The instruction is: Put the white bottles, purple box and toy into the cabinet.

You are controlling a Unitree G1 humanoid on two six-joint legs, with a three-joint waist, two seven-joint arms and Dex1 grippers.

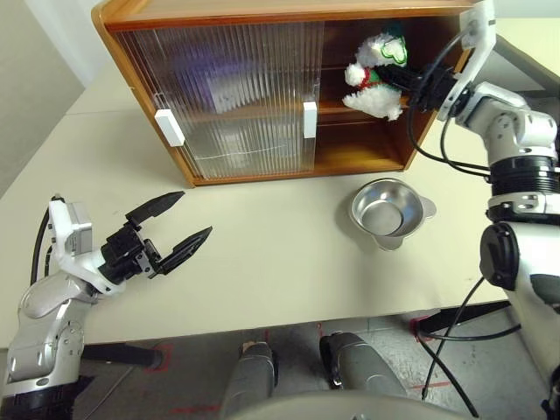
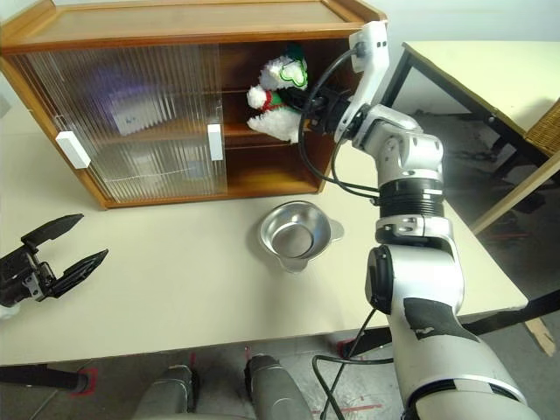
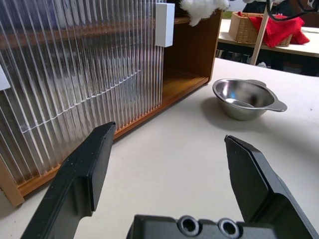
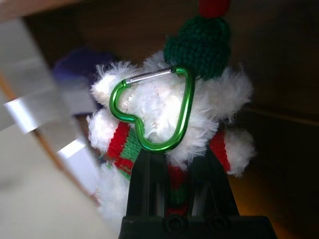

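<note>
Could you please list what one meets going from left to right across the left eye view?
Left gripper → left white door handle → right white door handle → toy → right gripper.

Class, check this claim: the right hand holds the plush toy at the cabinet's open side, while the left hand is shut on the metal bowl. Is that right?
One detail is wrong. The right hand does hold the plush toy at the open side of the cabinet. The left hand, though, is open and empty above the table, well apart from the metal bowl. The left eye view shows this.
</note>
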